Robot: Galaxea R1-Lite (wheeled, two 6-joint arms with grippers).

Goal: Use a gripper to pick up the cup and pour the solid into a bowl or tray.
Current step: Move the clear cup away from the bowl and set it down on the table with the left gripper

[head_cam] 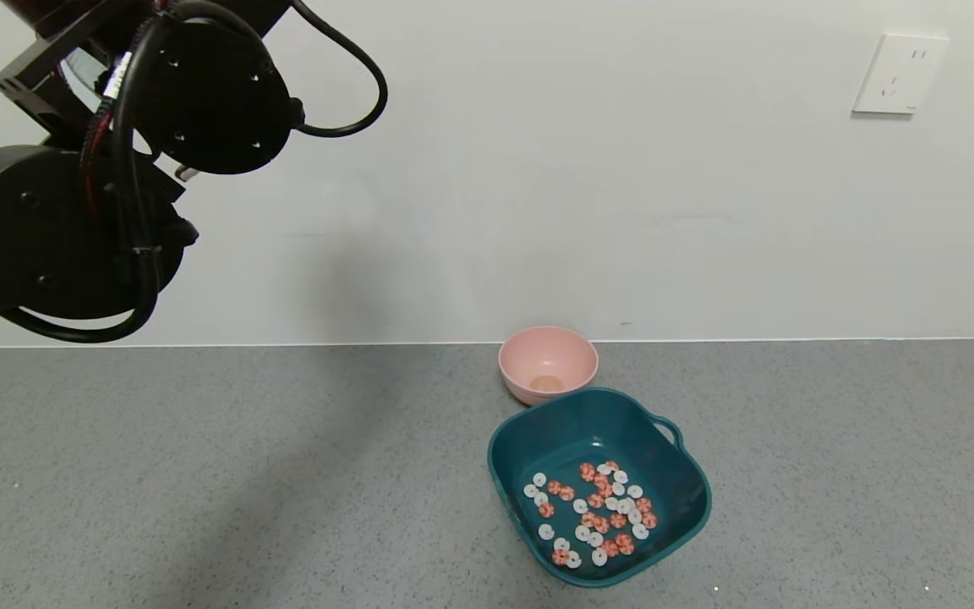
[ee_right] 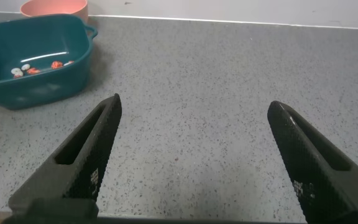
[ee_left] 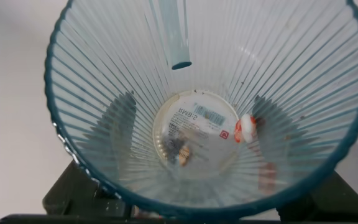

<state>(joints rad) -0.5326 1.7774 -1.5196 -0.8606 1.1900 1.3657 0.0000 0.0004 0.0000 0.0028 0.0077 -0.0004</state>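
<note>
Grey counter (head_cam: 199, 474) | left gripper (ee_left: 185, 208) grips cup (ee_left: 204, 106) raised, nearly emptied | discs (head_cam: 593, 512) in tub (head_cam: 690, 486) | right gripper (ee_right: 197, 155) open, idle.

even, soft light falls on the counter (head_cam: 199, 474) and wall (head_cam: 622, 169). the left arm (head_cam: 64, 228) casts a broad, faint shadow over both. the tub (head_cam: 504, 457) shows a pale sheen on its inner floor (also in the right wrist view). the cup (ee_left: 104, 93) fills the left wrist view, its ribs catching light, its near rim blurred.
</note>
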